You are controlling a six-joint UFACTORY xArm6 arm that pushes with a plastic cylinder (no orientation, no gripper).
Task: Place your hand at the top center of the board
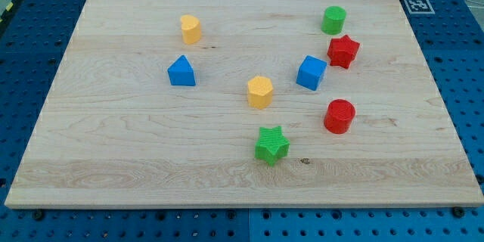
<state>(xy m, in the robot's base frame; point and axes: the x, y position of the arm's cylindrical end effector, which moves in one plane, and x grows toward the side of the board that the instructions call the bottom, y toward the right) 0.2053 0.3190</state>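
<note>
My tip is just past the board's far-right corner, low and empty; the board point(136, 159) lies ahead, its far-centre edge bare; I should sweep in along that edge, keeping beyond the green cylinder point(333, 20) at far right.

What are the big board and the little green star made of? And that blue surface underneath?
The board looks like pale unfinished wood: joined planks with visible grain and small knots. The green star seems to be matte plastic, with fine ridges that hint at 3D printing, though I can't be sure. The blue surface looks like painted metal or plastic, with a regular grid of holes.
</note>
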